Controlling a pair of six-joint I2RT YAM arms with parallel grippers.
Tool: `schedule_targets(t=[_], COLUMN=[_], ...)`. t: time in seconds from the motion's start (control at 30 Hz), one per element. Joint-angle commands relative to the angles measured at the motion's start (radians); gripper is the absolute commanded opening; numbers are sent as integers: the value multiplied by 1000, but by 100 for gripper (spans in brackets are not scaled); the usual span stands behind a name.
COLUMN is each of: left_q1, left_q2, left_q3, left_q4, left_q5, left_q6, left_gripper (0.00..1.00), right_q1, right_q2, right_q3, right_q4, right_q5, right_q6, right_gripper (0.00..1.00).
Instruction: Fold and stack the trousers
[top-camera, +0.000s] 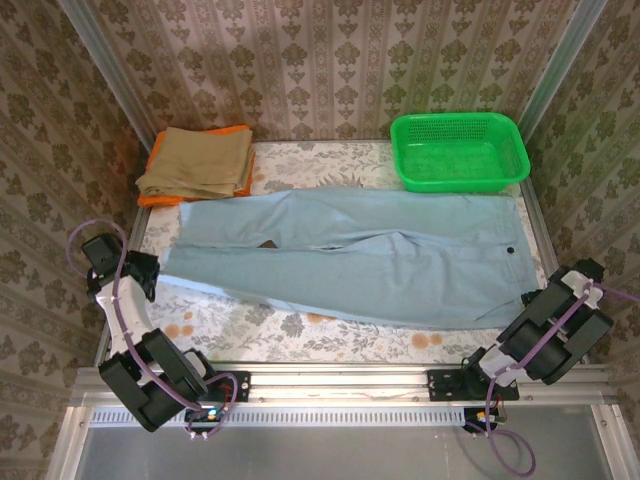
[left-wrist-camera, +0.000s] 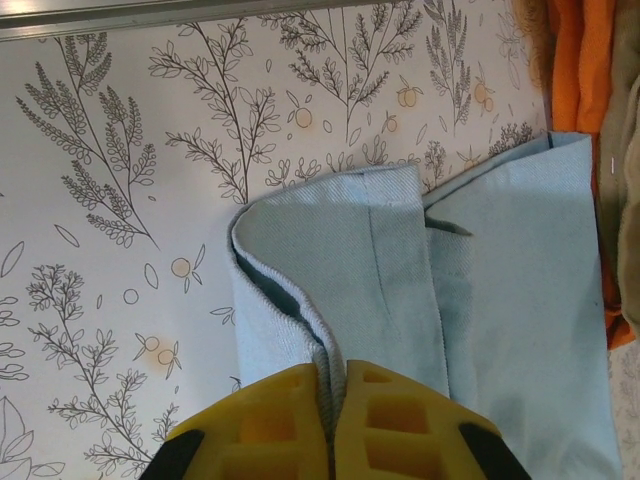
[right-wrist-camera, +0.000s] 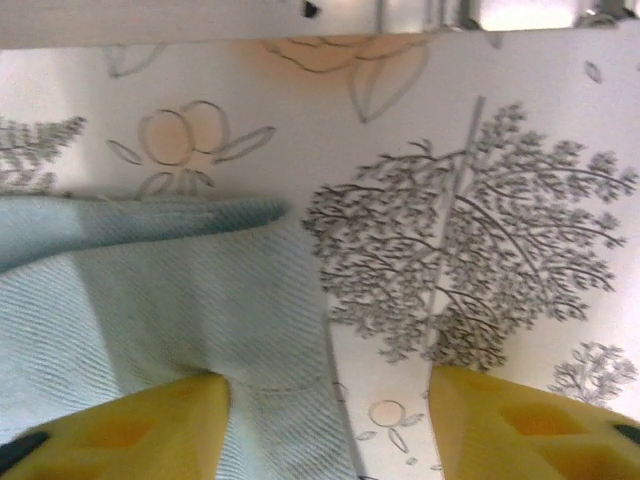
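Here the left gripper (left-wrist-camera: 333, 385) is clenched on a leg hem of the sky-blue trousers (top-camera: 380, 265); the right gripper (right-wrist-camera: 328, 388), fingers apart, is over their right near corner.

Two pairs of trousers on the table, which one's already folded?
The tan pair, stacked on the orange cloth at far left. The light-blue trousers lie spread full length.

Left arm (top-camera: 150, 380), lower left, and right arm (top-camera: 555, 330), lower right: black blocky housings, white links, looping purple cables. Fingers (left-wrist-camera: 262, 422) yellow, square-recessed, black-edged.
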Motion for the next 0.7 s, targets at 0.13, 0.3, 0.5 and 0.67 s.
schedule_targets(t=[0.13,0.3,0.5,0.67], left_q1=[-6,-6,-14,-37], left_q2=[0,-5,-19,-52], left_q3=[18,26,68,134], left_q4=[31,20,-11,-63], left_q5=[-2,-5,9,20], left_q6=[-10,-5,-18,-32], left_gripper=[0,0,0,0], right_q1=[19,34,95,158], right_q2=[1,-41,-213,-339], right_q3=[-6,-8,48,132], right_q4=[67,60,-45,-67], right_q5=[48,29,-51,-157], right_q6=[-4,-13,2,73], right_gripper=[22,2,0,0])
